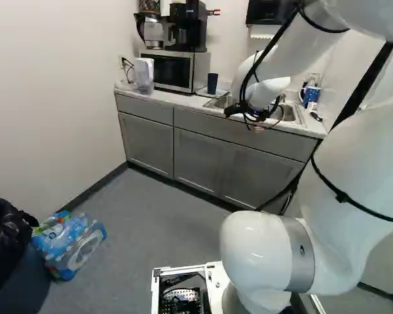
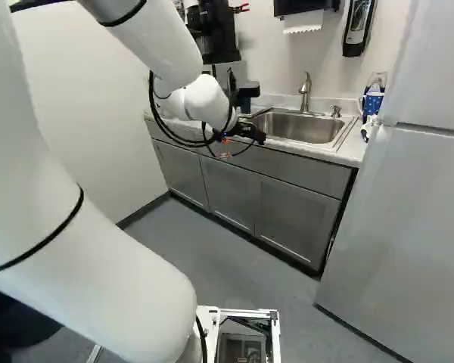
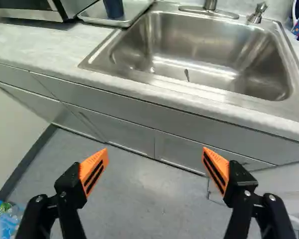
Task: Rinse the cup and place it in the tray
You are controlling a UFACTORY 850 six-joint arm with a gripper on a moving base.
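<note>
Dark blue, the cup (image 3: 113, 9) stands on the tray (image 3: 93, 17), on the worktop (image 3: 45, 47) between the microwave (image 1: 172, 70) and the sink (image 3: 204, 55). The end effector (image 2: 244, 134) is spread wide, its orange pads (image 3: 94, 172) well apart, with the sink ahead of it and the tap (image 2: 306, 92) behind the basin.

Readable text: none that I can make out in any of my three views.
Bottle pack (image 1: 69, 245): a coloured patch on the wrap, any lettering too blurred for me to read.
Silver band (image 1: 300, 255) on my arm (image 1: 354, 176): one small dark mark (letter or symbol, I cannot tell).
Wall dispenser (image 2: 359, 26): any print on its front is too small for me.
Microwave (image 1: 172, 70): any markings too small to read.
</note>
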